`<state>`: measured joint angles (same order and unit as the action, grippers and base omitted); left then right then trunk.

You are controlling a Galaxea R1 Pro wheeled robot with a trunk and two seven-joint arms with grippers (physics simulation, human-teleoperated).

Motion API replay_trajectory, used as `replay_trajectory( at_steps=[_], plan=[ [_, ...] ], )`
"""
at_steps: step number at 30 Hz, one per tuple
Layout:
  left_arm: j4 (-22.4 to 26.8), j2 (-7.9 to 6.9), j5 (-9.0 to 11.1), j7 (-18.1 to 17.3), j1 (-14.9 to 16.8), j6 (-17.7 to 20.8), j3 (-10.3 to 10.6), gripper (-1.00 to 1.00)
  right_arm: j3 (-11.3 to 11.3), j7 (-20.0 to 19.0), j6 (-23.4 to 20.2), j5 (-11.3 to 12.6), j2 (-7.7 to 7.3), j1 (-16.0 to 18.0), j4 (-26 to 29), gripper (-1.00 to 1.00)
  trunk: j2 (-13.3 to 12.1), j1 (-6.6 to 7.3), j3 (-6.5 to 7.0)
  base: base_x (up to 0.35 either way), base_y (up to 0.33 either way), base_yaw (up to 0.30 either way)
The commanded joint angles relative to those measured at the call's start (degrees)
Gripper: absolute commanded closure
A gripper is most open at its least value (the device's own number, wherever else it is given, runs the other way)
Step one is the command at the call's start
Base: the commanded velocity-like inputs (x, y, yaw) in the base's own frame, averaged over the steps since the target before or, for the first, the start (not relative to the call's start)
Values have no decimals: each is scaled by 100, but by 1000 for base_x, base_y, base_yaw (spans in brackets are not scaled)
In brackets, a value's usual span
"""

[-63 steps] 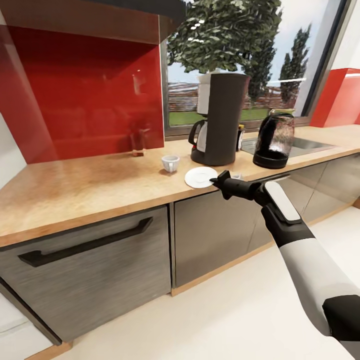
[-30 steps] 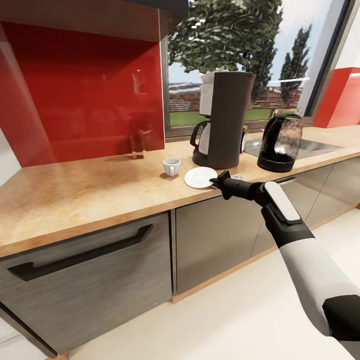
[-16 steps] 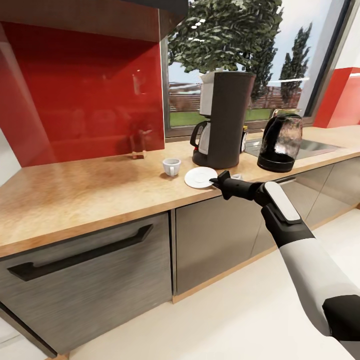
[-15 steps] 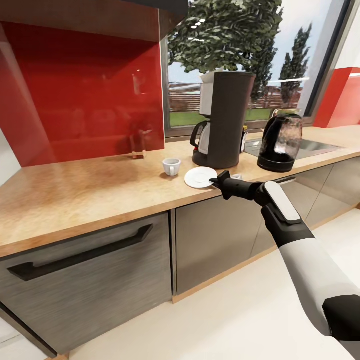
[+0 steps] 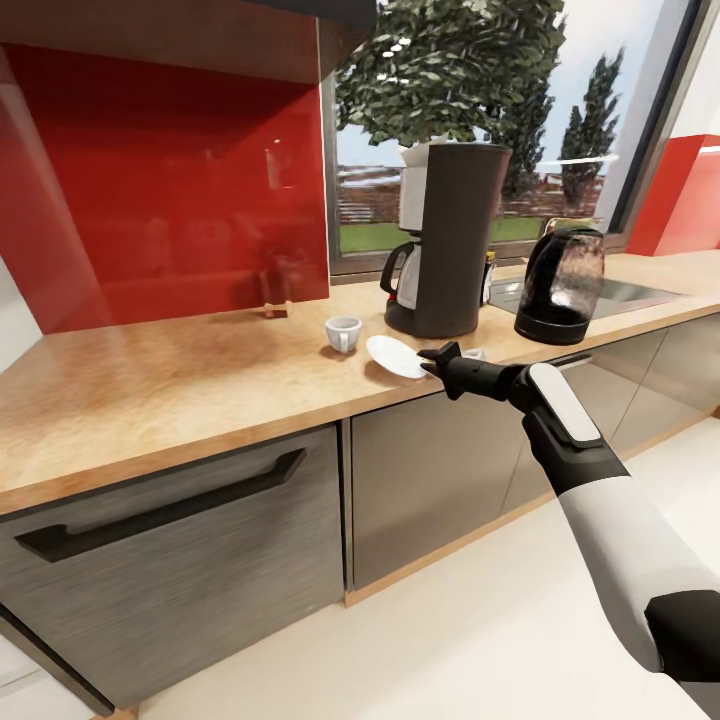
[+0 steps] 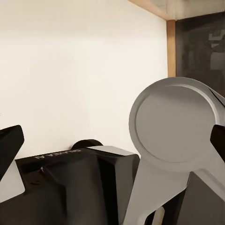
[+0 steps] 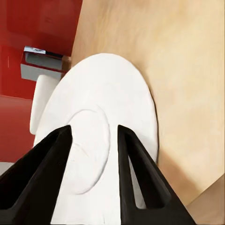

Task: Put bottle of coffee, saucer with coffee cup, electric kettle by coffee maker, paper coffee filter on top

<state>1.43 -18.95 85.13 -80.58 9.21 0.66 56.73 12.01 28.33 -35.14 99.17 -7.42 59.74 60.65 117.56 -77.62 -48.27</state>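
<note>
White saucer [image 5: 396, 357] tilted, near rim pinched in right gripper [image 5: 432, 359], far edge angled up off worktop [image 5: 190, 385]. Right wrist view: two black fingers [image 7: 136, 178] closed across saucer [image 7: 101, 154], rim between them, shadow cast on wood [image 7: 187, 84] under it. Saucer near front edge of worktop, just in front of coffee maker [image 5: 445, 240].

Cup [image 5: 342, 333] upright on wood just left of saucer, apart from it; seen past saucer in wrist view as white shape [image 7: 41, 103], touching or not cannot tell from there. Coffee maker tall and dark, carafe [image 5: 405, 280] with black handle on its left side, pale filter [image 5: 413, 155] at its top. Small jar with yellow lid [image 5: 487, 275] mostly hidden behind coffee maker's right edge. Kettle [image 5: 558, 283] right of that, standing on worktop by inset hob [image 5: 615, 292], well apart from saucer.

Small grey box [image 5: 275, 310] at foot of red backsplash [image 5: 170, 190], behind cup. Window [image 5: 480, 120] with trees behind coffee maker. Grey drawer front with black handle [image 5: 165, 505] below worktop.

Left gripper: wrist view shows black housing [image 6: 75, 187], a grey round joint [image 6: 176, 124], pale floor [image 6: 79, 70]; fingers not made out, opening cannot be told.
</note>
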Motion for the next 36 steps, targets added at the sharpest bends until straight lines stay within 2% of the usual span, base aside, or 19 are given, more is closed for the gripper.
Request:
replay_trajectory(
  at_steps=[1, 27, 32, 36],
  plan=[
    [7, -3, 48, -11, 2, 8, 48, -100, 14, 68, -46, -65, -6, 2, -370, -100, 2, 0, -6, 0, 0, 0],
    [7, -3, 48, -11, 2, 6, 48, -100, -59, 63, -46, -43, -6, 2, -361, -100, 2, 0, -6, 0, 0, 0],
    [7, -3, 48, -11, 2, 5, 48, -100, -66, 55, -53, 153, -6, 2, -307, -100, 2, 0, -6, 0, 0, 0],
    [7, -3, 48, -11, 2, 5, 48, -100, -67, 51, -54, 187, -6, 2, -288, -100, 2, 0, -6, 0, 0, 0]
  ],
)
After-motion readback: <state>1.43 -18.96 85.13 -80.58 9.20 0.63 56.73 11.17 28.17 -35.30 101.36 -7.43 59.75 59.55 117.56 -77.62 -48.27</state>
